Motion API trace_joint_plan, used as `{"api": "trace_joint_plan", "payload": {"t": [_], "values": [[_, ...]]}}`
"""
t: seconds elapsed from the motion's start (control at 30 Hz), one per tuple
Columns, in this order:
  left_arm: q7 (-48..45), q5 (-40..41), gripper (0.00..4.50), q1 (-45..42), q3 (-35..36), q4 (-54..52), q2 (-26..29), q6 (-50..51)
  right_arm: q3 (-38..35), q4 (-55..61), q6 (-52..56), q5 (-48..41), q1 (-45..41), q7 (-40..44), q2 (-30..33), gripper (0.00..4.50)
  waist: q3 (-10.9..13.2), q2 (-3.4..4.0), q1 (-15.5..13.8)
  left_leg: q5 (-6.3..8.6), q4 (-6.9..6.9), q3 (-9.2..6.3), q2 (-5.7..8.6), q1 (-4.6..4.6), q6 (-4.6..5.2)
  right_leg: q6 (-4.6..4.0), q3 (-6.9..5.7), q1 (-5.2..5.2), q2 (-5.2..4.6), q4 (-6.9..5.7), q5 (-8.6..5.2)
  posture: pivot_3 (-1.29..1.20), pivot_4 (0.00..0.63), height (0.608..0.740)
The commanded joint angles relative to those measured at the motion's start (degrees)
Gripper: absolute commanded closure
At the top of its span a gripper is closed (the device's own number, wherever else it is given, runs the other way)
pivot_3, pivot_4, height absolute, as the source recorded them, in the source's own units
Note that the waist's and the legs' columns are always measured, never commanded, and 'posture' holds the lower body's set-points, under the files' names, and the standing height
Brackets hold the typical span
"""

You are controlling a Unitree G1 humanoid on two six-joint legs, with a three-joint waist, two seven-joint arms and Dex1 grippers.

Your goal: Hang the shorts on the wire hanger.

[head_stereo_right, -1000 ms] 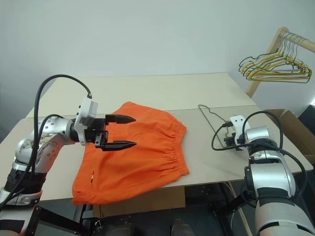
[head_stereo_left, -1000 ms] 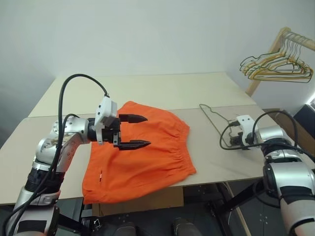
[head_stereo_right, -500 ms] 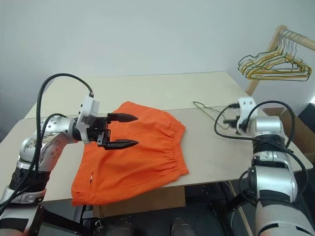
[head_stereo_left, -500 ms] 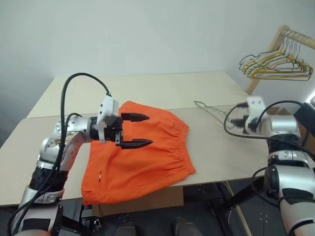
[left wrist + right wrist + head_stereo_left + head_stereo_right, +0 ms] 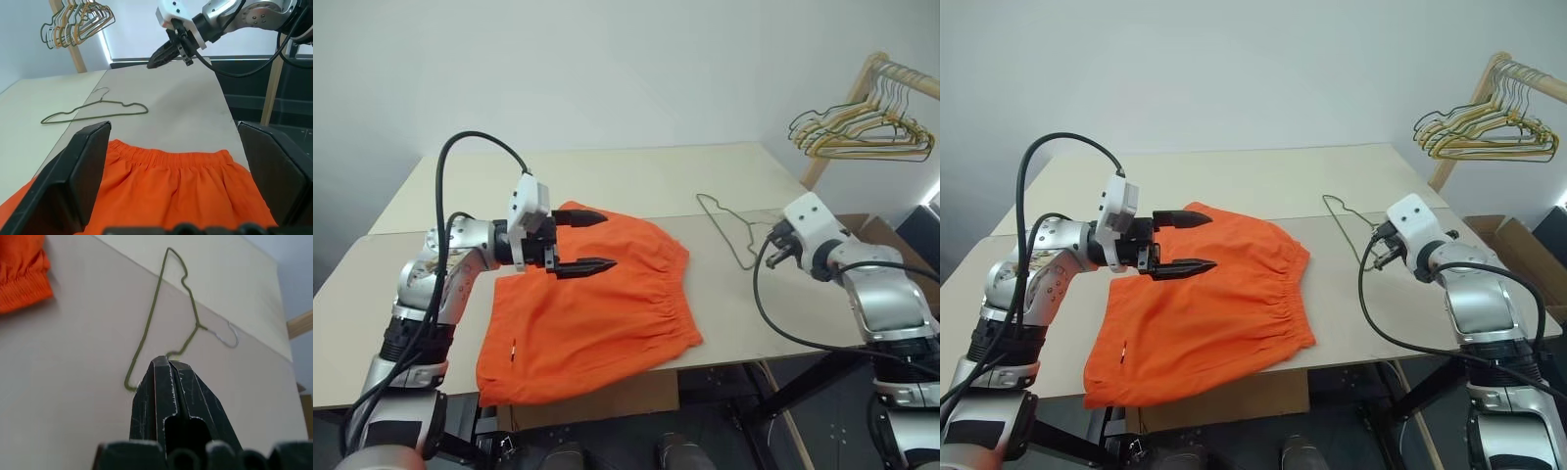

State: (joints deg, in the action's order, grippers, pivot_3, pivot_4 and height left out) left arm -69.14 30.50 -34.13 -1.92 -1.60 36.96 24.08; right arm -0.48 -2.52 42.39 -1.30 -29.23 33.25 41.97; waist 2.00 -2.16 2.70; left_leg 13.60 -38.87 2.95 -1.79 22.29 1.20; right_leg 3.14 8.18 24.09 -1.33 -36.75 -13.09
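The orange shorts [image 5: 592, 313] lie spread flat on the near table, waistband toward the right. My left gripper [image 5: 610, 239] hovers well above their upper left part, pointing right, its black fingers wide open and holding nothing. To the right of the shorts, the thin olive wire hanger [image 5: 145, 323] lies flat on the table with its hook toward the right. My right gripper [image 5: 167, 361] hangs above the hanger's near corner, fingers pressed shut. The left wrist view shows it raised off the table [image 5: 372, 294] and clear of the wire.
A wooden rack with bunched gold and pale hangers [image 5: 862, 132] stands at the back right. A second pale table [image 5: 626, 171] adjoins the far side. A cardboard box [image 5: 1518, 245] sits on the floor past the table's right edge.
My right gripper rose from the table and swung left. The hanger, which its fingers were on, tipped up briefly and now lies free, shifted a little left. My left gripper barely moved.
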Motion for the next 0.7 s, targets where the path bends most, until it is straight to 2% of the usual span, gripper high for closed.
{"api": "trace_joint_plan", "payload": {"t": [0.03,0.33,0.53,0.7], "values": [[0.0,0.3,0.00,-1.0,0.9,-1.6,0.2,-0.2,-0.3,-5.7,-0.2,-0.8,-5.5,0.2,-1.7,3.81,0.0,0.00,0.2,0.00,0.00,0.00,-0.02,-0.03,0.00,-0.01,0.02,0.00,0.04,-0.02,0.02,0.07,0.000,0.740],[0.2,0.8,0.00,-0.2,1.3,-3.1,0.7,1.0,2.7,-34.5,-9.1,0.8,-18.5,1.9,-8.6,0.63,0.0,0.01,0.0,0.01,0.12,-0.03,-0.02,0.09,0.00,-0.11,0.02,0.05,0.06,0.09,0.12,0.10,0.000,0.740],[0.4,1.0,0.00,0.3,1.4,-4.2,0.7,1.6,5.4,-54.7,-16.3,4.5,-25.6,0.4,-11.9,0.63,0.0,0.01,-0.1,0.01,0.12,-0.05,-0.01,0.10,0.00,-0.27,0.00,0.04,0.05,0.10,0.21,0.12,0.000,0.740],[0.4,1.1,0.00,1.2,1.9,-5.2,1.2,1.9,6.2,-63.8,-19.8,6.2,-28.3,0.2,-13.0,0.63,0.0,0.03,-0.2,0.00,0.13,-0.07,0.00,0.11,0.00,-0.33,0.00,0.06,0.05,0.08,0.25,0.14,0.000,0.740]]}}
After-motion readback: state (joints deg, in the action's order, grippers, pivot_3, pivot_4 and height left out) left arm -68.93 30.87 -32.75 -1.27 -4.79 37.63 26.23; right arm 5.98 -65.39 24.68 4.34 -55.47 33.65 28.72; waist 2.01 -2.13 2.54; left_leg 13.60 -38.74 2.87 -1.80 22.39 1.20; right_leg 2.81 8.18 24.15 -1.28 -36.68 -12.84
